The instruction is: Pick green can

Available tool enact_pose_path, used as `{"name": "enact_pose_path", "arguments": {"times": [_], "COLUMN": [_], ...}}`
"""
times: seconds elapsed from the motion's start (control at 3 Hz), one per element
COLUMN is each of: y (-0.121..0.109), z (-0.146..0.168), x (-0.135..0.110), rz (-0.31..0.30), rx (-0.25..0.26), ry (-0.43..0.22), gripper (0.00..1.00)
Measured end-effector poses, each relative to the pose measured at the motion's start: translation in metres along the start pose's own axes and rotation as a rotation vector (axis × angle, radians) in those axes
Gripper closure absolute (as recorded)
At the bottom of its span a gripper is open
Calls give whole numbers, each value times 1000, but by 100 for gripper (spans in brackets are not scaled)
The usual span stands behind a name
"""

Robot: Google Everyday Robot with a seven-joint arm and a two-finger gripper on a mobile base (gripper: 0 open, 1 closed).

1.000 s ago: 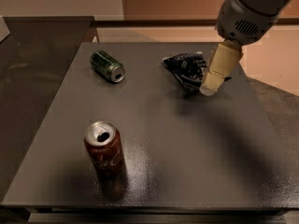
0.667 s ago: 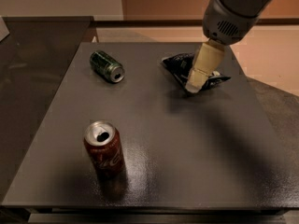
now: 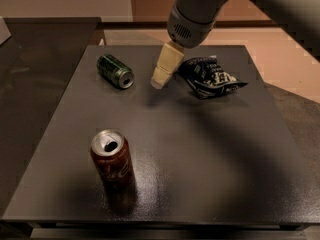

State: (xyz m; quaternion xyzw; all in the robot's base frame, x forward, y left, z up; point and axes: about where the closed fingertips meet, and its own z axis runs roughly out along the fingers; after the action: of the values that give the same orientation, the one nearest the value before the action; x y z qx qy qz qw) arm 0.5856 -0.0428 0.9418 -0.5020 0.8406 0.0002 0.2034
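Dark grey table (image 3: 200,184), tan floor beyond it. The green can (image 3: 115,71) lies on its side toward the far left. The gripper (image 3: 159,81) hangs just right of the green can, not touching it. I cannot tell whether it is open or closed, and the arm is cut off at the top. A snack bag (image 3: 210,76) lies further right. A red can (image 3: 111,159) stands upright, nearer me.

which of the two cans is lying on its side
The green can, at the back beside the end effector; the red can stands upright in front.
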Motion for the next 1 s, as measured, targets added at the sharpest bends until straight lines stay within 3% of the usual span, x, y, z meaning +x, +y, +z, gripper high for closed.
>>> {"name": "enact_pose_path", "arguments": {"times": [0.67, 1.0], "y": [5, 6], "z": [38, 51], "x": [-67, -87], "rz": [202, 257], "rx": [-4, 0], "ry": [64, 86], "gripper": [0, 0]}}
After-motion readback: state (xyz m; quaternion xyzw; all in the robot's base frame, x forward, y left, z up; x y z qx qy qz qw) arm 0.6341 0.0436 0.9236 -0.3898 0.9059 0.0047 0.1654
